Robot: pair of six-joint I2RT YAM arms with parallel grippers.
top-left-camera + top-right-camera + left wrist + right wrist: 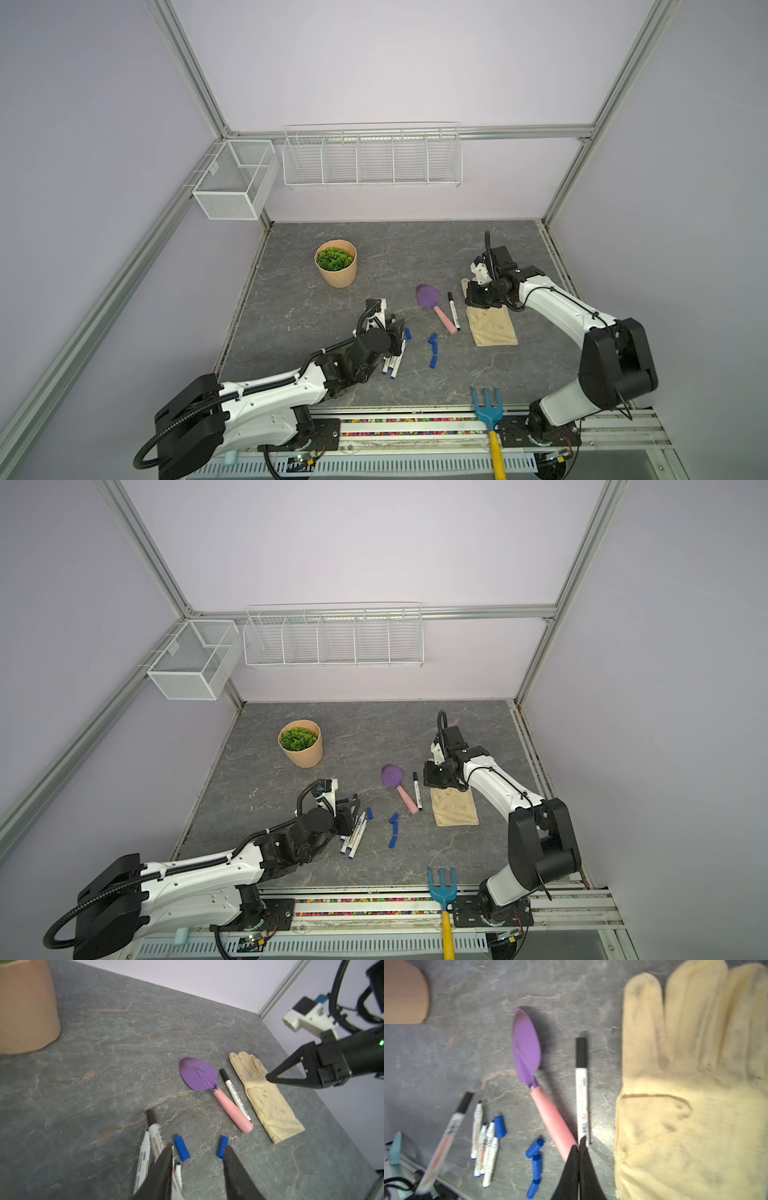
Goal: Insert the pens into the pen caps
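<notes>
The left claw (198, 1148) is parted and empty over the pens (144, 1159) bunched near the surface's front edge; the right claw (579, 1142) is shut on nothing. Caps (536, 1164) beside them could be knocked away, or two pens pinched together

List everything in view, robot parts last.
trowel: one, purple with pink handle; centre.
uncapped pens: four, white with blue ends; clustered near the front.
black-capped pens: two, white; one beside the trowel, one in the air above the cluster.
loose caps: four, blue; one by the cluster, three mid-table.
glove: one, cream; right of the trowel.
plant pot: one, tan; back left.
rake: one, blue with yellow handle; front edge.
wire baskets: two, white; on the walls.
table: one, grey.
left gripper: black, open; over the cluster.
right gripper: black, shut; by the glove.
</notes>
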